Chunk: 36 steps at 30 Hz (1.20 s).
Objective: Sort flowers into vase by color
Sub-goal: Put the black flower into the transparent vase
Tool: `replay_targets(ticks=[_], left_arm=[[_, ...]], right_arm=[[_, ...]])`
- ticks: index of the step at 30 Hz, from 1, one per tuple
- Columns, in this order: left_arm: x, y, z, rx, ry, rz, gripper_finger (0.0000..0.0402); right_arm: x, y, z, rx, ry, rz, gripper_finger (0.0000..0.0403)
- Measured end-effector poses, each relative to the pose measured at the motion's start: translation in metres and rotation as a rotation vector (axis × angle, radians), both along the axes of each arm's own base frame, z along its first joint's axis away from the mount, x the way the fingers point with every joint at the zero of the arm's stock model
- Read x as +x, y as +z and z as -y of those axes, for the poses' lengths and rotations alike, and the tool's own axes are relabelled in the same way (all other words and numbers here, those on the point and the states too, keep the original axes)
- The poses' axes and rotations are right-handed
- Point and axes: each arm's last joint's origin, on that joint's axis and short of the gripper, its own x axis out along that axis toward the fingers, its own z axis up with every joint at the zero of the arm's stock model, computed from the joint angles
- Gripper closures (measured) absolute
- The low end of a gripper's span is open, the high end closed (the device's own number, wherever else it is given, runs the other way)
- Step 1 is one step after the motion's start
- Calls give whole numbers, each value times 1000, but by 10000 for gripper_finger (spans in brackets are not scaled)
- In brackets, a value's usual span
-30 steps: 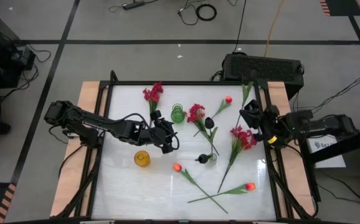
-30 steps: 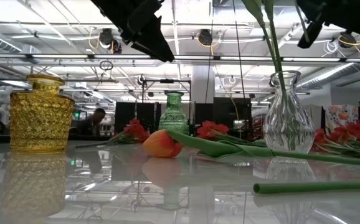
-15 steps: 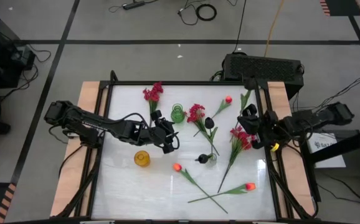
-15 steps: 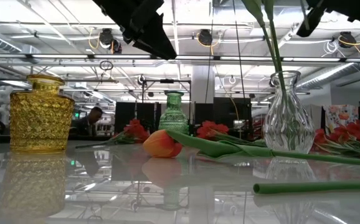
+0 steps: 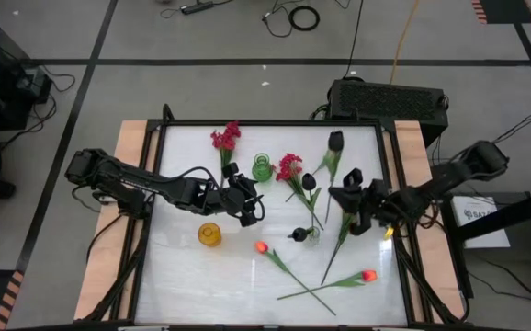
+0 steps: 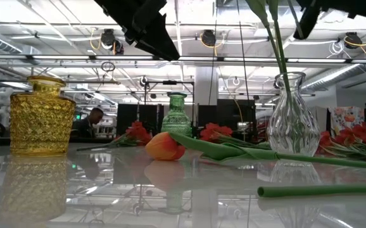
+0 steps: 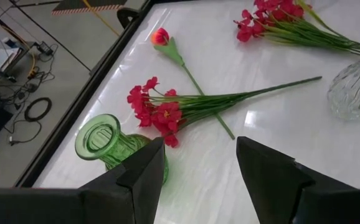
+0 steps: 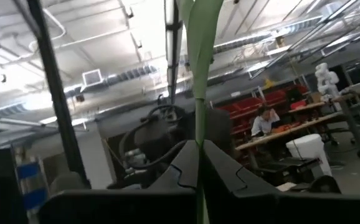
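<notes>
One black flower (image 5: 335, 141) rises beyond the right hand (image 5: 351, 188), stem pinched tight.

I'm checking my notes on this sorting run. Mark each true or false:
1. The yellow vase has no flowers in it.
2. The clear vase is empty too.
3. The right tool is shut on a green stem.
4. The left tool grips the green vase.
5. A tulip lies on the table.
1. True. No stem shows in the yellow vase.
2. False. A stem rises out of the clear vase.
3. True. The right tool is closed on a green stem.
4. False. The left tool is open and holds nothing; the green vase stands free beside it.
5. True. An orange tulip lies on the table.
</notes>
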Motion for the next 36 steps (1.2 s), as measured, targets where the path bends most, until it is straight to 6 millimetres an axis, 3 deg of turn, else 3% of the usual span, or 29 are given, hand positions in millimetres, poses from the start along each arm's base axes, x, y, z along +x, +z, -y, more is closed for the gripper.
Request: replay_targets(ticks=[11,16,27,36], left_arm=[[2,3,2,-7,-5,39,196],[2,35,13,-18,-38,146,196],[4,108,45,187,-235,480,196],[15,121,51,117,-481,714,196]], right_arm=[[6,-2,-25,-163,7,4,402],[5,-1,-29,-226,-5,-3,402],[7,50,-33,-339,-45,194,403],[14,79,-38,-370,-60,252,403]])
